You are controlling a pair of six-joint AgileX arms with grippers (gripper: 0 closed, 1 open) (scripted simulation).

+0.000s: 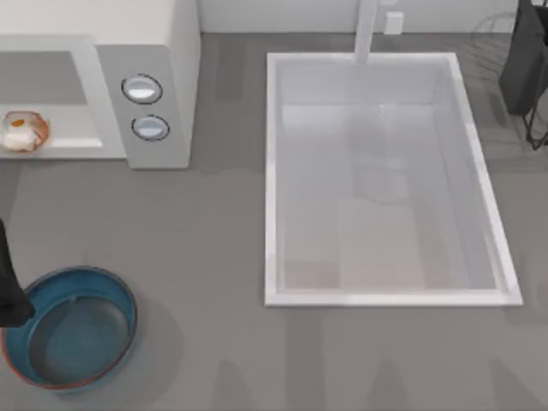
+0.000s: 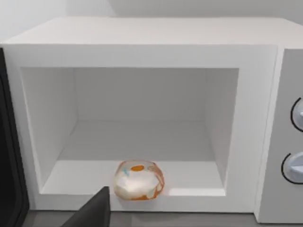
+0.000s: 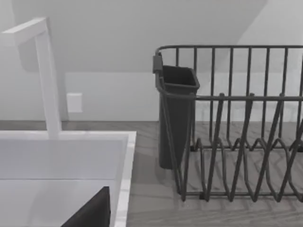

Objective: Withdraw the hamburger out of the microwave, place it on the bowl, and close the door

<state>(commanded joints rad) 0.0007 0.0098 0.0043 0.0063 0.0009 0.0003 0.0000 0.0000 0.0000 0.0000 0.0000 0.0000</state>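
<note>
Sitting hamburger (image 1: 23,131): at the front edge of the open microwave (image 1: 158,51) cavity
Bowl (image 1: 120,291): on the table, well in front
Left gripper (image 2: 94,210): facing the hamburger; finger spread cannot be told
Right arm: parked by the dish rack (image 3: 236,127)

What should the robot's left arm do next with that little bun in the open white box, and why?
Probably reach the left gripper forward to the small cream-and-orange hamburger: it sits ungrasped at the front edge of the open white microwave, and the teal-blue bowl waits.

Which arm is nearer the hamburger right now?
Left. The left arm is at the table's left edge beside the bowl, facing the hamburger in the microwave. The right arm is at the far right.
</note>
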